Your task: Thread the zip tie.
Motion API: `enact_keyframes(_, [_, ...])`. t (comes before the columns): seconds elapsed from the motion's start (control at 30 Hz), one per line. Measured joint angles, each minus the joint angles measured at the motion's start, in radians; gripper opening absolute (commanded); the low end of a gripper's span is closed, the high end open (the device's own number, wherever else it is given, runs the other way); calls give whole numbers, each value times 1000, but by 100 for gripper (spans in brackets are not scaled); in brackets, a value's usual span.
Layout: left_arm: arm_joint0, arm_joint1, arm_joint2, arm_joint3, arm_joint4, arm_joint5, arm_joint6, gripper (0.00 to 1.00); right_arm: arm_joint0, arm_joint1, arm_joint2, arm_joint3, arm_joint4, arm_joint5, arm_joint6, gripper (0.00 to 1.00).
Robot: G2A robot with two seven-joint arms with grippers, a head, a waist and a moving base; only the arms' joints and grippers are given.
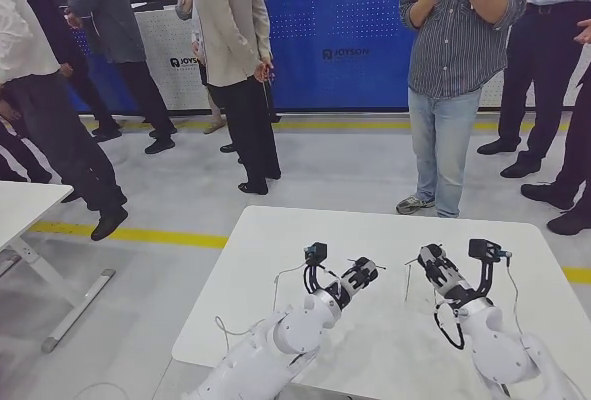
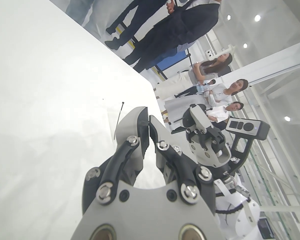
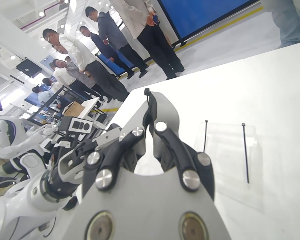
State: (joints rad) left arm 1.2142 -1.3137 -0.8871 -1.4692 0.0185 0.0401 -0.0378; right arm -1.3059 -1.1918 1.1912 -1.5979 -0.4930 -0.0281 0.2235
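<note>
On the left gripper (image 2: 148,123) the fingers are pressed together on a thin black zip tie — unless they open, they cannot catch the tail. The right gripper (image 3: 150,99) has its fingers clamped on another zip tie (image 3: 147,91), its head poking past their tips above the tabletop (image 3: 240,83) — it could twist there and miss the slot.

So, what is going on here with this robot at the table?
A two-armed robot works over a white table. Its right hand is shut on a black zip tie, whose head sticks out beyond it. The left hand is shut too, with another zip tie in it, and the threading is not yet done. A spare zip tie and a second one rest at a clear holder on the table.
</note>
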Motion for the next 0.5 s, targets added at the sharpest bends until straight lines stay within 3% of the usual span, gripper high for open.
enact_keyframes(0.2, [-15,0,-38,48,-139,-54,-121,0,5,-6,3,17,25,-7,-21,0])
enact_keyframes(0.3, [-27,-1,-43,69,-141,-59,-104,0,-2,-6,12,11,30,-7,-25,0])
enact_keyframes(0.5, [-26,-1,-42,68,-136,-59,-105,0,-2,-6,12,12,30,-7,-24,0])
